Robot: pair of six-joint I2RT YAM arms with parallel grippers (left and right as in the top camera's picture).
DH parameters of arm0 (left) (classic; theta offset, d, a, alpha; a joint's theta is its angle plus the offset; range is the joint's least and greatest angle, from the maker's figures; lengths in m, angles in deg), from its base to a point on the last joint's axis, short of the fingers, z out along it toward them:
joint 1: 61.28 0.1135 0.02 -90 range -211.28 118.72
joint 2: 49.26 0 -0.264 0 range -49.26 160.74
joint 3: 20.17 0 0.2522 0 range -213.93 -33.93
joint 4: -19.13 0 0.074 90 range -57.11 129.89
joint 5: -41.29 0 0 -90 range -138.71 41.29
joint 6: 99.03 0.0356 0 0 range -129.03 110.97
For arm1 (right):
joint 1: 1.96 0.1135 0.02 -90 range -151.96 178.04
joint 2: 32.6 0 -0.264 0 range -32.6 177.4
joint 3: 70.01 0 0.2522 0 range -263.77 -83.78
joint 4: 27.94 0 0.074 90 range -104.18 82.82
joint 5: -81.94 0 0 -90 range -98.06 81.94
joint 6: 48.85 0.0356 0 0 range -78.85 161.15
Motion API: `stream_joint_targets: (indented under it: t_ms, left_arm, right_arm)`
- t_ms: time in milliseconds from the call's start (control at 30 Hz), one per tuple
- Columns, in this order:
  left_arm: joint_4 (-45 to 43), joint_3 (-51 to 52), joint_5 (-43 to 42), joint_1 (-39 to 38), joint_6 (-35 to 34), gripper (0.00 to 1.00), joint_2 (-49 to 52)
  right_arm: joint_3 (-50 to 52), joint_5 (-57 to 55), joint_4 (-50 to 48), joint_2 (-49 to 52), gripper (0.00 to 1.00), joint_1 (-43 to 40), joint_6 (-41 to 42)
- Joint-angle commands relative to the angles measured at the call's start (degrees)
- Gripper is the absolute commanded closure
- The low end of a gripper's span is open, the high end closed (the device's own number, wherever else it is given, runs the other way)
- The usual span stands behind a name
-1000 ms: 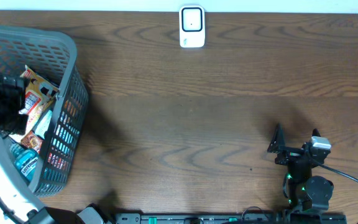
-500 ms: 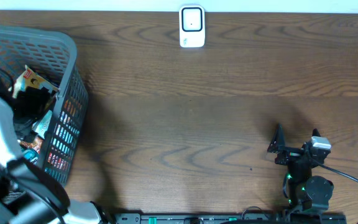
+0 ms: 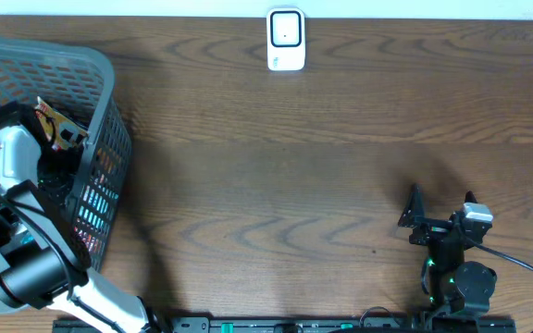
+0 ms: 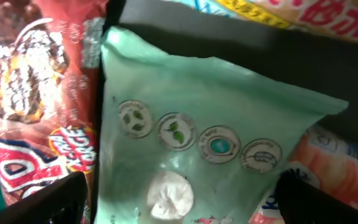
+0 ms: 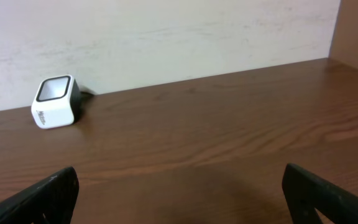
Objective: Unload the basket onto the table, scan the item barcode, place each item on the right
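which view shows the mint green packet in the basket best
The left wrist view: the mint green packet fills the frame between the open jaws, its round icons clear. Overhead, the left arm hides it inside the basket. The right wrist view misses it entirely.

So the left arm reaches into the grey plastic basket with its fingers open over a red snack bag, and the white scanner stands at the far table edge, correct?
Nearly. The left wrist view shows the open fingers framing a pale green pouch, not a red bag; red bags lie beside it. The grey plastic basket and the white scanner are as you say.
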Motion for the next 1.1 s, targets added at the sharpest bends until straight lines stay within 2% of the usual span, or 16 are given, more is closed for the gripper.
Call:
stream_joint_targets:
  t_ms: [0,100,267,400,467,533,600,767,833,967,1067]
  left_arm:
    - [-2.12,1.18,3.37,-2.27,-0.92,0.02,5.46]
    - [-2.32,1.73,3.39,-3.89,-0.96,0.00,8.13]
    - [-2.19,2.93,5.29,-5.25,-0.98,0.14,9.44]
    - [-0.28,3.39,9.05,-5.25,-1.14,0.15,9.44]
    - [-0.33,4.33,9.79,-5.25,-1.14,0.14,9.44]
    - [-1.55,6.01,9.75,-5.25,-1.18,0.05,9.44]
    - [-4.04,8.35,9.75,-5.25,-1.18,0.01,9.44]
    - [-11.02,14.47,9.75,-5.25,-1.16,0.01,9.44]
    - [-12.15,15.54,9.75,-5.25,-1.14,0.09,9.44]
    - [-12.57,15.96,9.75,-5.25,-1.16,0.46,9.44]
    - [-12.37,15.91,9.75,-5.22,-1.14,0.53,9.44]
  right_arm:
    - [0.07,0.11,0.20,-0.37,0.01,-0.07,-0.44]
    - [0.07,0.11,0.20,-0.37,0.01,-0.09,-0.42]
    - [0.07,0.11,0.20,-0.37,0.01,-0.09,-0.42]
    - [0.07,0.11,0.20,-0.37,0.01,-0.09,-0.44]
    - [0.07,0.11,0.20,-0.37,0.01,-0.09,-0.44]
    - [0.07,0.11,0.20,-0.37,0.01,-0.09,-0.44]
    - [0.07,0.11,0.20,-0.37,0.01,-0.09,-0.42]
    - [0.07,0.11,0.20,-0.37,0.01,-0.09,-0.42]
    - [0.07,0.11,0.20,-0.37,0.01,-0.07,-0.42]
    - [0.07,0.11,0.20,-0.37,0.01,-0.09,-0.44]
    - [0.07,0.11,0.20,-0.37,0.01,-0.07,-0.44]
